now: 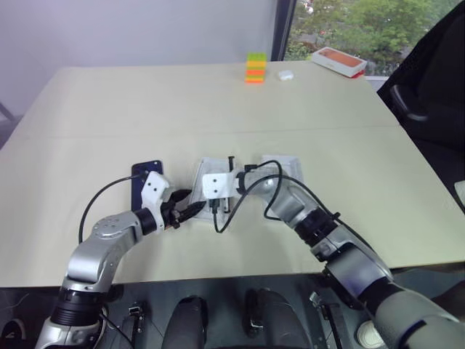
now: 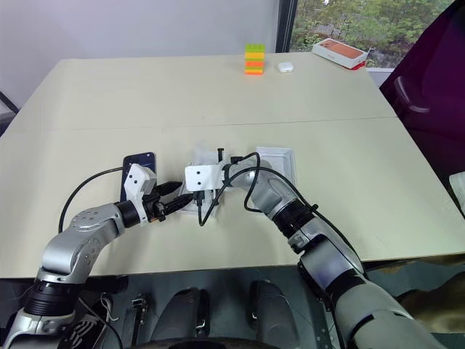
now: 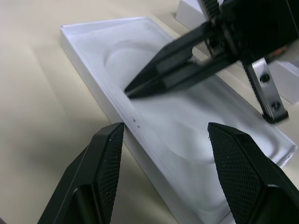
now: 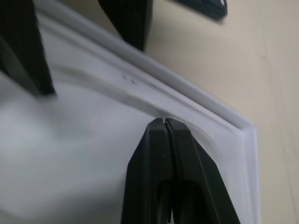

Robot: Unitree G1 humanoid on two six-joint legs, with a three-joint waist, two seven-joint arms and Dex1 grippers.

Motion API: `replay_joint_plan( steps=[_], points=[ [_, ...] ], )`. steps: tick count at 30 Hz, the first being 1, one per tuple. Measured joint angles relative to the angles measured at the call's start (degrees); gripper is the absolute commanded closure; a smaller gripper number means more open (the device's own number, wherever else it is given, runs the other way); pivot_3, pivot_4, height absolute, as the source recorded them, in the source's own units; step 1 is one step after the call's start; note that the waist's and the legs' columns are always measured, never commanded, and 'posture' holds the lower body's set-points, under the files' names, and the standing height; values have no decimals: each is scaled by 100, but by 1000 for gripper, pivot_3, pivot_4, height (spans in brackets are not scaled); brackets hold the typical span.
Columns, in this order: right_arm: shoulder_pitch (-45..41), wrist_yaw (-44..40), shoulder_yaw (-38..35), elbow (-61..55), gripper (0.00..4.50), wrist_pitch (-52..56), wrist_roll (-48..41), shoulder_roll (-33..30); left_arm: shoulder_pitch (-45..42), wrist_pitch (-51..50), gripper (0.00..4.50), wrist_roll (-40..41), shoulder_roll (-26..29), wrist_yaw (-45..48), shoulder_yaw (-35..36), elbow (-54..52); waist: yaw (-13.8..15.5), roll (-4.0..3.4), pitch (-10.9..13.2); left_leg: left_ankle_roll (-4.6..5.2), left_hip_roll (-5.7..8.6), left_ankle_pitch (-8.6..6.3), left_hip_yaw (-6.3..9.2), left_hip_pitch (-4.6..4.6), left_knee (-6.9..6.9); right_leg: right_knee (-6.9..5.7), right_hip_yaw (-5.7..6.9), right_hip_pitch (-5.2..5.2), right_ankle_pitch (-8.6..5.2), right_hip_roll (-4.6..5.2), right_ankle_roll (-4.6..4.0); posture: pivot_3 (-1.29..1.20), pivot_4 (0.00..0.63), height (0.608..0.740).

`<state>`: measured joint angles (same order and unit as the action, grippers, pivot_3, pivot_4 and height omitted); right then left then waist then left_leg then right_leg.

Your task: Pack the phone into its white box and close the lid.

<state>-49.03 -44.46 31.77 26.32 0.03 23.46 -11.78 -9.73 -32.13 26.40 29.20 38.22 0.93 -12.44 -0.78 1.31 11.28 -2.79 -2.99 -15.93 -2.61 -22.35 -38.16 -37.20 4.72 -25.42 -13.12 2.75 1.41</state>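
Both arms are in over the middle of the pale table [image 1: 218, 109]. The left gripper [image 3: 163, 140] hangs with its jaws spread, released, gripping nothing; its two black fingers [image 3: 110, 163] straddle the long edge of a white tray with a rounded recess pressed into its floor [image 3: 154, 116]. Whether that tray is the white box itself cannot be told from here. The right gripper [image 4: 166, 122] comes in from the other side, its jaws clenched tight together on nothing, the tip poised over the same recess just inside the near wall; whether it touches the floor cannot be told.

In the head view, the phone [image 1: 144, 174] lies flat on the table at about nine o'clock from that tray, dark blue and partly hidden by the left gripper. At three o'clock from the tray lies a second white rectangular piece [image 1: 285, 166], flat on the table; which part it is cannot be told.

Up at the far edge, around twelve o'clock, stands a small stack of green, yellow and orange blocks [image 1: 255, 67], a small white object [image 1: 285, 74] just beside it, and an orange-topped box [image 1: 338, 61] further toward one o'clock.
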Motion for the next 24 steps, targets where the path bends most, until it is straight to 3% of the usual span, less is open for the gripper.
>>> replay_joint_plan(
  steps=[15, 24],
  points=[
    [150, -562, -326, -515, 4443, -45, -262, -687, -26, -5, 1469, 9, -84, -2, -10, -10, -5, 0, 0, 0, 1, 0, 0, 0, -1, 1, 1, 1, 0, -1, 0, 0, 150, 740],
    [262, -607, -266, -605, 4443, -158, -180, -781, -75, -7, 1469, 7, -130, -2, -16, -10, 7, 0, 0, 0, 2, 0, -1, 0, -5, 0, 1, 2, 1, 0, -1, 0, 150, 740]
  ],
)
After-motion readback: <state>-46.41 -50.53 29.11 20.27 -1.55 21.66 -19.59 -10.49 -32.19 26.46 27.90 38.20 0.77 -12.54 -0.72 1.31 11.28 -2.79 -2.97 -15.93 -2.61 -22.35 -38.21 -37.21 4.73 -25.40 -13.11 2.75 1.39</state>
